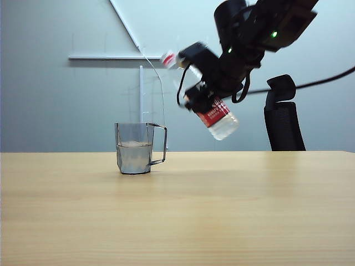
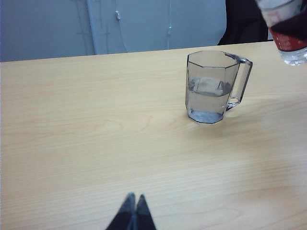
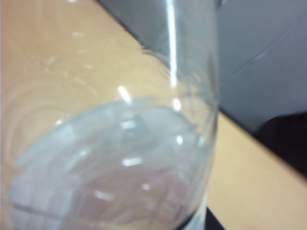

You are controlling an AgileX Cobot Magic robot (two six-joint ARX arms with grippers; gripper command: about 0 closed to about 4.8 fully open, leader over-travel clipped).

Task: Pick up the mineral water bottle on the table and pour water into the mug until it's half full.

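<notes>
Smoky-grey mug [image 1: 135, 148] sits on the table [image 1: 177, 216] at about 10 o'clock from the table's middle in the exterior view, handle pointing to 3 o'clock, and the water [image 1: 134, 158] in it looks roughly halfway up, so we reckon the pour is basically done. Our right gripper [image 1: 202, 83] is up in the air at 1 o'clock from the mug, jaws clamped around the mineral water bottle [image 1: 213, 113], which is tilted with its neck toward 10 o'clock and its base toward 4 o'clock. Our left gripper [image 2: 133, 211] hangs low over bare table, well apart from the mug, fingertips pressed together with nothing between them.

What worries us: there's water left in the bottle, and we can't tell whether a cap is on. If the neck dips below the base, it could spill onto the wood beside the mug, since the mouth isn't over the rim. The bottle could also slip in a grip that's around its middle, or clip the mug's handle on the way down.
</notes>
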